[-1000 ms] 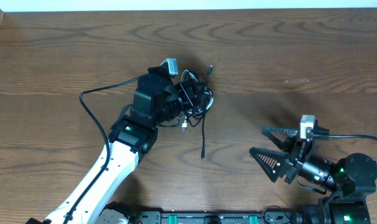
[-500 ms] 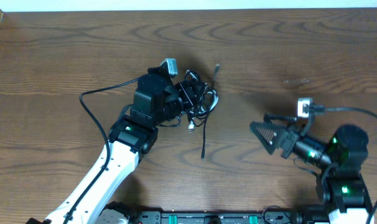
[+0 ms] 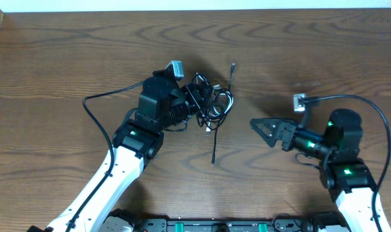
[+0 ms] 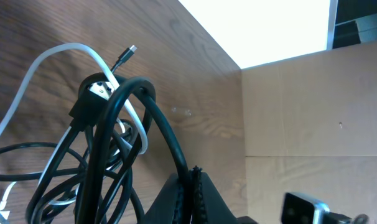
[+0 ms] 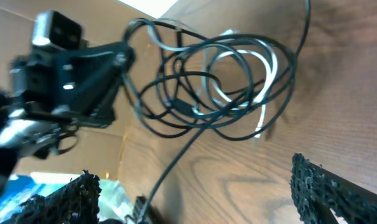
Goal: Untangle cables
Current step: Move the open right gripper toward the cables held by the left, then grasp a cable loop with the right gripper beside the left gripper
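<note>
Several cables (image 3: pixel 211 103) bunched in left hand (image 3: pixel 189 108); right hand (image 3: pixel 262 129) gapes.

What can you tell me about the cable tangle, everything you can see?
The cables are a knot of thin, glossy black cords tangled with one white cord, held well above the table. One black tail trails toward the robot; another plug end points away. The left gripper is shut on the knot's left side.
</note>
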Motion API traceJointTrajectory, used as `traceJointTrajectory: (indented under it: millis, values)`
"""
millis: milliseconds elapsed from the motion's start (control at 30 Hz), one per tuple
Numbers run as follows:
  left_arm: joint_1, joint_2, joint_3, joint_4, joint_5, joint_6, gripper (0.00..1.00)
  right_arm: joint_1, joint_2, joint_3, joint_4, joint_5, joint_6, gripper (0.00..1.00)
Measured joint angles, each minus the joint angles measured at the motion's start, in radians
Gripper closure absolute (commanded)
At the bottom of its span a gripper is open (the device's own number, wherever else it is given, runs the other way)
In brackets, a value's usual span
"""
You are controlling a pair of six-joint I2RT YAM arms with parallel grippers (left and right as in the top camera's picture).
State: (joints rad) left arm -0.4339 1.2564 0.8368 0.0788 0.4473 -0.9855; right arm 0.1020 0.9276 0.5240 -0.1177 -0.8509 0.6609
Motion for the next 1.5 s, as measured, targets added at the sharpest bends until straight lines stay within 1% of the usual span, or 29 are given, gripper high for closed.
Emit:
traceJointTrajectory:
  millis: [167,333,533,700,867,967,1133,1333,1500]
  values:
    - [0.000,0.000,0.000,0.003,0.000,-0.066,0.92,0.084,0.060,0.000,0.050,0.099,0.001,0.09]
    - [0.000,0.000,0.000,0.019,0.000,-0.121,0.92,0.151,0.100,0.001,0.110,0.134,0.001,0.12]
    - [0.000,0.000,0.000,0.083,0.000,-0.217,0.92,0.194,0.128,0.001,0.112,0.168,0.011,0.09]
    - [0.000,0.000,0.000,0.134,0.000,-0.258,0.92,0.213,0.158,0.001,0.112,0.198,0.013,0.08]
    - [0.000,0.000,0.000,0.147,0.005,-0.338,0.92,0.221,0.192,0.001,0.112,0.249,0.036,0.05]
    - [0.000,0.000,0.000,0.185,0.030,-0.372,0.92,0.221,0.212,0.001,0.115,0.291,0.069,0.05]
    - [0.000,0.000,0.000,0.234,0.088,-0.397,0.92,0.222,0.239,0.001,0.136,0.353,0.158,0.02]
    - [0.000,0.000,0.000,0.237,0.132,-0.405,0.92,0.222,0.248,0.001,0.182,0.381,0.256,0.03]
    - [-0.019,0.000,0.000,0.237,0.150,-0.406,0.92,0.222,0.248,0.001,0.187,0.410,0.333,0.03]
